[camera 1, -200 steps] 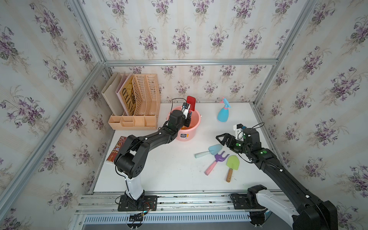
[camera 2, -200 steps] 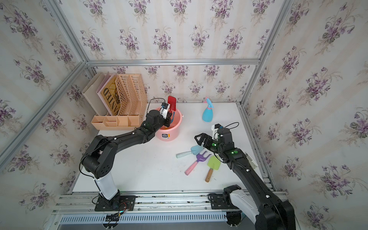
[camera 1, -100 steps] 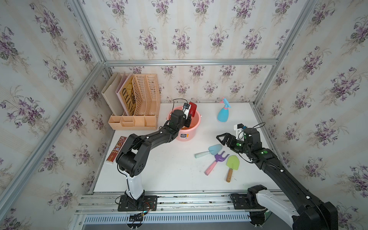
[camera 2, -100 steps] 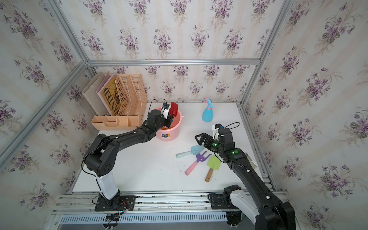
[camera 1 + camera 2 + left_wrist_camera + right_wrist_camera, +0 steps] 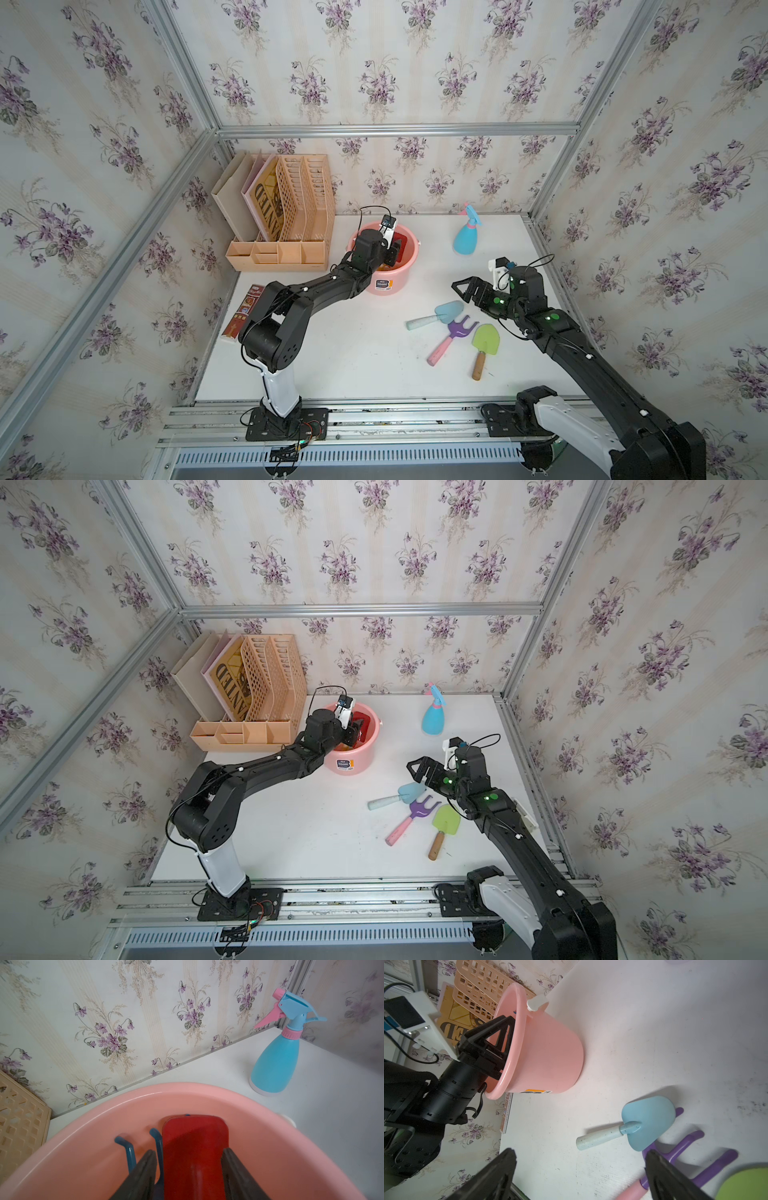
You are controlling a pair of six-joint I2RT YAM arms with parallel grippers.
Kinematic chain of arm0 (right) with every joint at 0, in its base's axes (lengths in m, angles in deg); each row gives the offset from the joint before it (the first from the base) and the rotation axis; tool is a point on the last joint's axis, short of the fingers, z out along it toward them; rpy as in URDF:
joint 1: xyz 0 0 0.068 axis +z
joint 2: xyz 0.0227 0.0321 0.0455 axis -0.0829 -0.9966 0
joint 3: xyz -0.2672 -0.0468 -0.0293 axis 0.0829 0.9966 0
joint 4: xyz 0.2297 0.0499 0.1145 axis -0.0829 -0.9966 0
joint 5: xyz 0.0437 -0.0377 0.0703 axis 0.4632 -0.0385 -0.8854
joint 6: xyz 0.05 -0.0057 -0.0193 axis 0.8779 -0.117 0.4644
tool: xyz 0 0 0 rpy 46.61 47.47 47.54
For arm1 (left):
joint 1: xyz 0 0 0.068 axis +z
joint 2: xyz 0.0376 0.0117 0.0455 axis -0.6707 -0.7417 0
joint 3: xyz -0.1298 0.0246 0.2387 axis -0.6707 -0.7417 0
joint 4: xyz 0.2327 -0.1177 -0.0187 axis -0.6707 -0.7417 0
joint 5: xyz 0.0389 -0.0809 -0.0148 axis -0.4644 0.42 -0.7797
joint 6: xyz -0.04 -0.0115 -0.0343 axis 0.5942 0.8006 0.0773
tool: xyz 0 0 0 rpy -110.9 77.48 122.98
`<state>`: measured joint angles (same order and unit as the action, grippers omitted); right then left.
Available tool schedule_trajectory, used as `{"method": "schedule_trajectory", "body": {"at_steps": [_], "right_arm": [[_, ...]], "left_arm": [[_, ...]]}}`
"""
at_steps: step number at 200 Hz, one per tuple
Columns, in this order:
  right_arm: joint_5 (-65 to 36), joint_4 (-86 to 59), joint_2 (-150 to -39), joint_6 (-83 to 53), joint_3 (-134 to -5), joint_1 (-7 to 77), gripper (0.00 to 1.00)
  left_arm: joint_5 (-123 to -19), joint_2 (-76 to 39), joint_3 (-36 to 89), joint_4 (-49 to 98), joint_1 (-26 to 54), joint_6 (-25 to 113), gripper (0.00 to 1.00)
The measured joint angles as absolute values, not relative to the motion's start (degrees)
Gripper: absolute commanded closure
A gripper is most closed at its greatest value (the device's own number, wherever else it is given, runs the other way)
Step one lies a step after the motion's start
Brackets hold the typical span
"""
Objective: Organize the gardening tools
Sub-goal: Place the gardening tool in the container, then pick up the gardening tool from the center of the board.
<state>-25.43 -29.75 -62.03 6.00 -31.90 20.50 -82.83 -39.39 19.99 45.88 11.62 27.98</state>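
Lowered since a second ago, the red trowel is now stood blade-up in the pink bucket beside the blue fork, with the left gripper parted around it. The light-blue trowel is found just under the wide-spread right gripper, its handle pointed towards the left arm, so the right arm is judged nearer

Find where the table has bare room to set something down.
Free: the middle and front, between the left arm and the purple fork; also between pink bucket and spray bottle. Crowded: light-blue trowel, fork and green trowel bunched together.
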Motion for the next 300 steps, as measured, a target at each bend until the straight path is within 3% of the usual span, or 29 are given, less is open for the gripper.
{"method": "schedule_trajectory", "body": {"at_steps": [58, 118, 196, 300], "right_arm": [[-21.71, -37.92, -61.05, 3.73, -32.49, 20.48, 0.0], [-15.35, -52.02, -56.09, 4.15, -30.89, 23.85, 0.04], [-5.34, -64.09, -53.24, 11.45, -26.56, 31.04, 0.07], [-6.7, -58.71, -59.45, 16.82, -20.36, 32.06, 0.31]], "left_arm": [[-84.52, -31.39, 18.02, 48.48, 7.86, 22.74, 0.2], [-85.02, -21.12, 16.49, 44.28, 3.8, 21.08, 0.17], [-71.84, -5.16, 8.23, 28.11, 3.25, 30.69, 0.16], [-64.49, 5.22, -4.12, 19.3, 3.45, 36.42, 0.16]]}}
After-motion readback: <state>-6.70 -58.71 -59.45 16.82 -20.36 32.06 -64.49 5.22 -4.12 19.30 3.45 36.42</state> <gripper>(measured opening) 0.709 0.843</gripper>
